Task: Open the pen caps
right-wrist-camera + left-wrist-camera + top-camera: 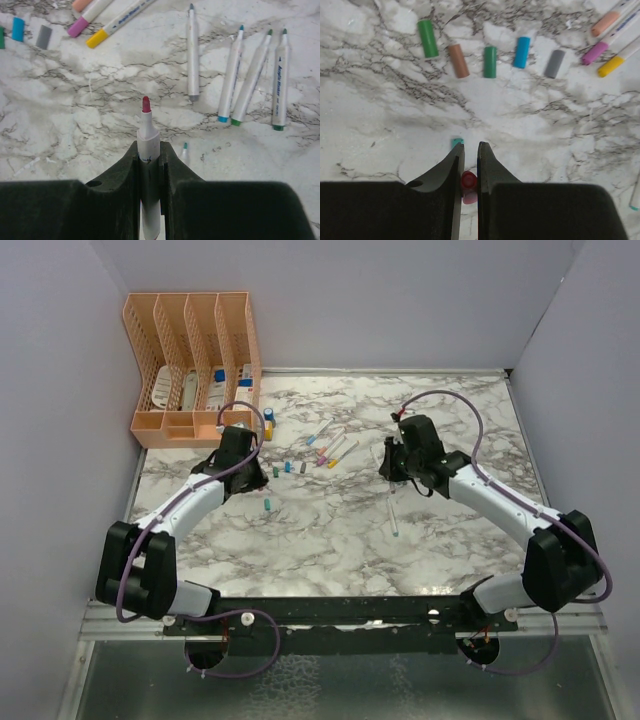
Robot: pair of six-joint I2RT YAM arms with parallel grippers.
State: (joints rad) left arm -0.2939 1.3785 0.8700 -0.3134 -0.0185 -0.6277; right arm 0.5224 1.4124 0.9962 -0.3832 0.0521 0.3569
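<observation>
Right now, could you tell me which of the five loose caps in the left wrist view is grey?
The grey cap at the row's right end, just right of the blue cap; no other cap there is grey.

Most of the red cap [468, 181] sits hidden between the left jaws.

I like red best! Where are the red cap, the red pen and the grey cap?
red cap [468, 180]: left wrist view, its round end.
red pen [148, 137]: right wrist view, white barrel under the tip.
grey cap [554, 63]: left wrist view, its middle.
</observation>
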